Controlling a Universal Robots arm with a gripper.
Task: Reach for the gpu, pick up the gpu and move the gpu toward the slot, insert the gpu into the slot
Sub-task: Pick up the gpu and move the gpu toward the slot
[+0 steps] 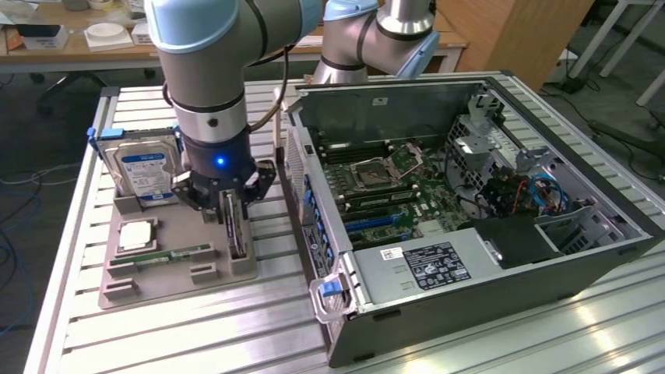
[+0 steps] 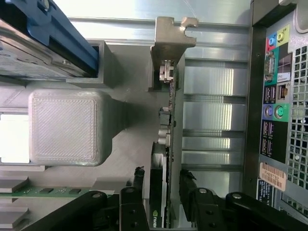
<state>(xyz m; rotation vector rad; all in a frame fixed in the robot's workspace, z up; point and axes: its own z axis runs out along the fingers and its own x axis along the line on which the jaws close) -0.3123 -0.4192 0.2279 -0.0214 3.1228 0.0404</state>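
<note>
The gpu (image 1: 237,234) stands on edge in a groove of the grey holder tray (image 1: 177,292), at the exterior view's left. In the wrist view the gpu (image 2: 171,110) is a thin dark board with a pale metal bracket (image 2: 168,43) at its far end. My gripper (image 1: 233,206) is lowered over it. The gripper (image 2: 163,180) has one black finger on each side of the card, close to its faces, with narrow gaps showing. The expansion slots (image 1: 374,222) lie on the motherboard inside the open computer case (image 1: 468,257).
A blue-labelled hard drive (image 1: 146,173), a processor chip (image 1: 137,234) and a green memory stick (image 1: 167,255) share the tray. The case's rear port panel (image 2: 276,110) stands close beside the card. A ribbed metal table (image 1: 208,335) carries everything.
</note>
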